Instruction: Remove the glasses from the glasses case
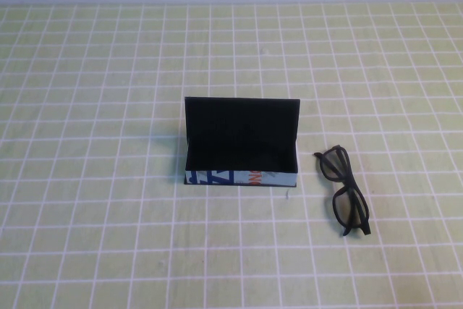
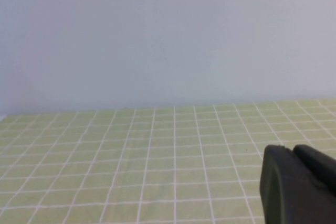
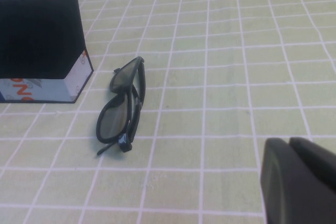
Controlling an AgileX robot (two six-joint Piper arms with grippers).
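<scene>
Now glasses (image 3: 122, 106) beside open glasses case (image 1: 241, 146), apart from both grippers, right gripper shut and empty.

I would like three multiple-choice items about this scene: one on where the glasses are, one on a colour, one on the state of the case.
1. Where do the glasses lie?
A. inside the glasses case
B. on the tablecloth, to the robot's right of the glasses case
C. held in a gripper

2. What colour is the lettered front side of the glasses case?
A. pale blue
B. yellow
C. white

3. In what state is the glasses case?
A. closed
C. lying on its side
B. open, lid upright, nothing inside

Key: 1 B, the high view shows the glasses on the green checked tablecloth, apart from the case. 2 A, the front is pale blue with dark blue and red lettering. 3 B, the black lid stands up and only black lining shows.

Neither gripper appears in the high view; the left gripper and right gripper show only at the edge of their own wrist views.
</scene>
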